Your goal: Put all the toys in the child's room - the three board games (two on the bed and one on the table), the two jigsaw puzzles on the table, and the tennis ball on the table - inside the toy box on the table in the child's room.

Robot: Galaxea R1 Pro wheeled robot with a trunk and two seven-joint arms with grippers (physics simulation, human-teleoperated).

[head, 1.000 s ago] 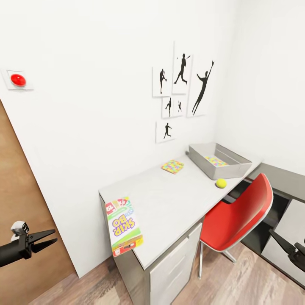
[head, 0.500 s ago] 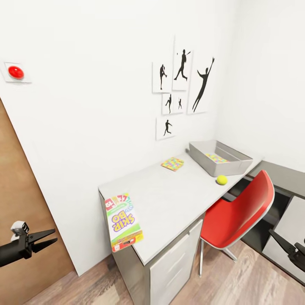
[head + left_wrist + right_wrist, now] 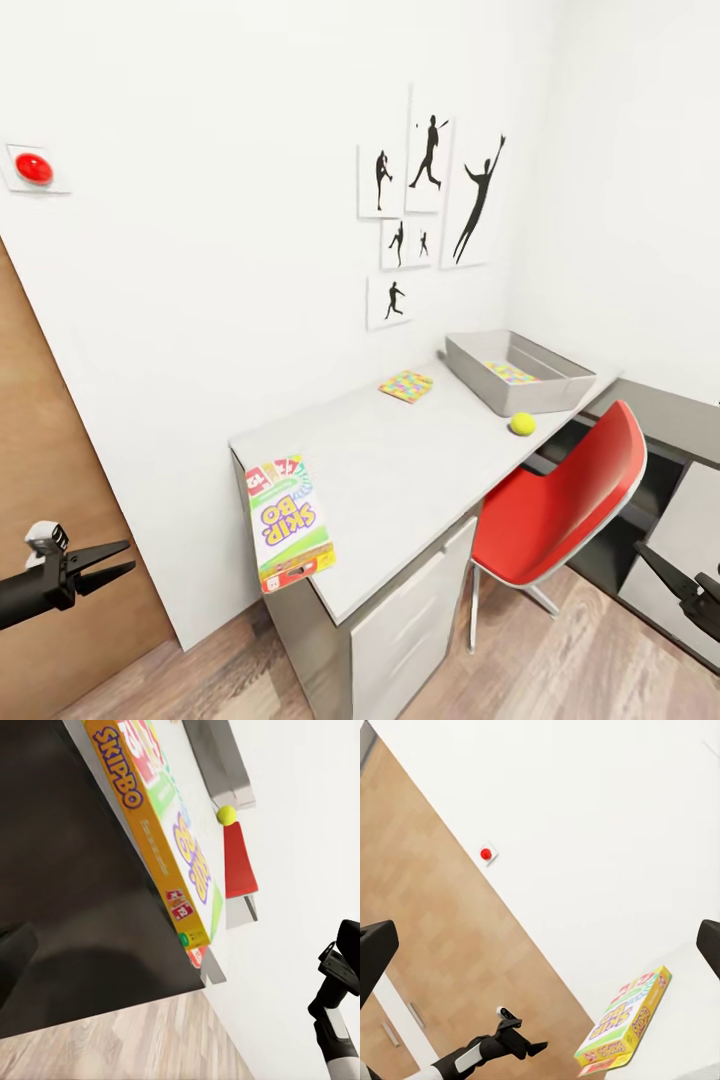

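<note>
The SKIP-BO board game (image 3: 290,520) lies on the near end of the table (image 3: 410,470), overhanging its edge. One jigsaw puzzle (image 3: 406,385) lies by the wall. Another (image 3: 510,372) rests inside the grey toy box (image 3: 470,360) at the far end. The tennis ball (image 3: 521,424) sits just in front of that box. My left gripper (image 3: 131,557) hangs open and empty, low and left of the table. My right gripper (image 3: 672,572) is low at the right, beyond the chair, open and empty. The left wrist view shows the SKIP-BO box (image 3: 161,832) from above, beside the table's end.
A red chair (image 3: 565,500) stands pushed against the table's front. A brown door (image 3: 40,430) is at the left, with a red button (image 3: 33,168) on the wall above. A lower dark grey cabinet (image 3: 680,470) fills the right corner. Wood floor lies in front.
The whole head view has drifted slightly, so the camera has moved. Things on the table keep their places, and both grippers hold the same open pose.
</note>
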